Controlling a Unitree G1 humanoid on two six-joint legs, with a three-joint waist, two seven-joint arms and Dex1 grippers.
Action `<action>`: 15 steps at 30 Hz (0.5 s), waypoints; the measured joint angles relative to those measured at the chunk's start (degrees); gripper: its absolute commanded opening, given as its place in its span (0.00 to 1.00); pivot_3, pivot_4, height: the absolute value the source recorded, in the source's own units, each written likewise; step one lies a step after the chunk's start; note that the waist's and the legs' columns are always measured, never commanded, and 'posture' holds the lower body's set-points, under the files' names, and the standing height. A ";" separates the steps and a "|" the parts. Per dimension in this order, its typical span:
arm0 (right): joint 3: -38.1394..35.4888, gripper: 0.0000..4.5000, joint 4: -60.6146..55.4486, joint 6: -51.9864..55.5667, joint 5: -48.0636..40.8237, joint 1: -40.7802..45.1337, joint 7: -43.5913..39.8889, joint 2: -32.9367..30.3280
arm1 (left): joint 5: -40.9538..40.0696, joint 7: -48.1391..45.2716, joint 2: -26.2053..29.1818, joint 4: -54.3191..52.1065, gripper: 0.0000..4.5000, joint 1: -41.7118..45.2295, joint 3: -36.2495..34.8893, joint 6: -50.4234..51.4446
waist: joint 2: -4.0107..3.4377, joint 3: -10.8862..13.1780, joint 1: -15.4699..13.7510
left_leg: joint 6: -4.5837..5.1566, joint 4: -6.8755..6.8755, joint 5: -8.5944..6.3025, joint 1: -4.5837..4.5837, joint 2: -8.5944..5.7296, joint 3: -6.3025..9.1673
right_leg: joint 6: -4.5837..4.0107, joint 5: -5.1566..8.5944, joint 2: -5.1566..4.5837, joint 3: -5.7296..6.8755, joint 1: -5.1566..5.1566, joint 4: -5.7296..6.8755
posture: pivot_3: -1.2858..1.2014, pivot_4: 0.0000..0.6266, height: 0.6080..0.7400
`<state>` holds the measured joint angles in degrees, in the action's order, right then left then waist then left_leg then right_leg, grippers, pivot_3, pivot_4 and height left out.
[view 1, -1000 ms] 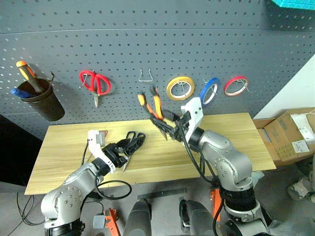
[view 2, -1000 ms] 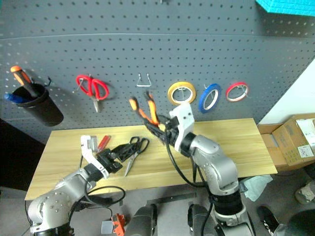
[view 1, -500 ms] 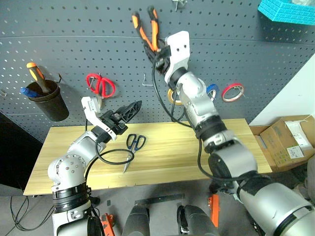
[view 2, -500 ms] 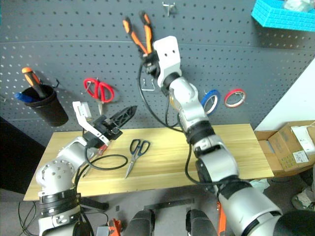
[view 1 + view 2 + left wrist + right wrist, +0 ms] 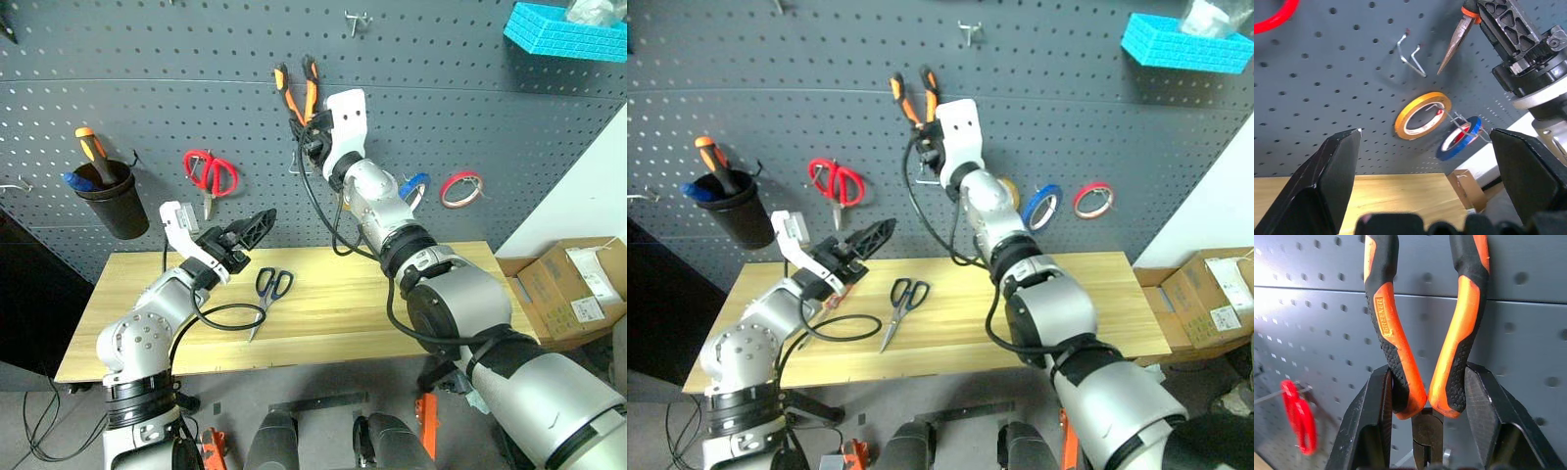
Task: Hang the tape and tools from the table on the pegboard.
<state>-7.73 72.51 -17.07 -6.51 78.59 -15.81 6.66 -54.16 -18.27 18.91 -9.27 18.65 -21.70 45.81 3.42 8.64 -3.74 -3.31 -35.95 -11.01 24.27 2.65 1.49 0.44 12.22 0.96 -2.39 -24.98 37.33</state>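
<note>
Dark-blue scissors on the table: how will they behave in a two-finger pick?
The scissors lie flat on the table, so likely hard to get fingers under. Steel blades look stiff but probably slippery. Pivoted halves may swing open if gripped by one handle loop.

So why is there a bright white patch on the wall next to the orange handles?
That is glare: in the right wrist view, light bounces off the pegboard beside the pliers, whose handles look sharp while the red scissors behind look soft. In the left wrist view, the wire hook throws a faint shadow on the board.
</note>
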 measured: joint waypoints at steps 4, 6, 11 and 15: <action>-0.19 0.38 0.04 -0.14 -0.06 0.03 0.00 0.54 | 0.00 0.04 0.12 -0.10 1.00 0.00 0.00 0.02 | 0.00 0.00 -0.68 | -0.01 0.02 0.00 0.03 0.00 -0.01 | -0.01 0.00 0.00 0.00 -0.01 -0.03 | 0.64 0.06 1.00; -0.28 0.38 0.42 -0.24 0.06 0.16 0.47 0.53 | -0.01 0.10 0.16 -0.18 1.00 0.00 0.00 0.04 | 0.00 0.00 -0.88 | -0.01 0.04 0.00 0.06 0.00 0.00 | -0.01 0.00 -0.01 0.00 -0.03 -0.04 | 0.64 0.06 1.00; -0.28 0.38 1.89 -0.77 0.79 0.81 2.14 0.40 | -0.32 0.29 0.17 -1.96 1.00 -0.30 -0.03 0.30 | 0.00 0.00 -1.05 | -0.01 0.03 0.00 0.08 -0.01 0.00 | -0.01 0.00 -0.02 0.00 -0.03 -0.05 | 0.65 0.09 1.00; -0.28 0.38 2.17 -0.87 0.93 1.11 2.39 -0.11 | -1.44 1.38 0.28 -3.34 1.00 -1.17 -0.17 1.04 | -0.02 0.02 -1.21 | -0.01 0.00 0.00 0.08 0.00 0.03 | -0.01 0.00 -0.02 0.02 -0.02 -0.02 | 0.66 0.12 1.00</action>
<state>-8.01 74.68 -17.94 -5.57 79.70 -13.41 6.56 -55.60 -16.89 19.19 -12.60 17.48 -21.87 46.85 3.41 8.65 -4.95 -3.32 -35.94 -11.01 24.35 2.64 1.51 0.43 12.22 0.94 -2.37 -25.00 37.31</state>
